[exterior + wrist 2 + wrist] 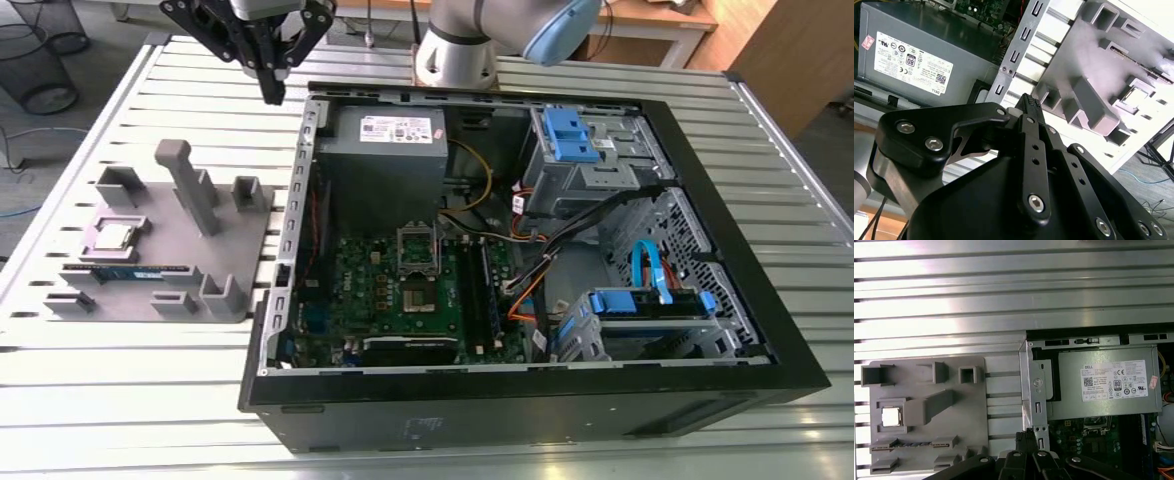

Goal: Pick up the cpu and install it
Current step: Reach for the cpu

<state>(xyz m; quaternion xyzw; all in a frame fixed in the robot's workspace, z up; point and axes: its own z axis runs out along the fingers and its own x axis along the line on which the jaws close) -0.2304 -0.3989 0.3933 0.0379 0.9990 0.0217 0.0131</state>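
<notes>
Fingers clenched empty; cpu seated in its holder.
The black fingers (272, 85) were pressed together, grasping nothing, above the slatted metal table (134, 385) just beside a corner of the uncovered black computer case (534, 405). The small square silvery cpu (112, 236) lay in a recess of the grey plastic holder (180, 262), well apart from them.

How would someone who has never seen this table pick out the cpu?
Beside the open computer case, on the exterior view's left, a grey holder sits on the slatted table. The cpu is the small flat silvery square lying in a recess of it, unlike the long narrow memory stick next to it.
</notes>
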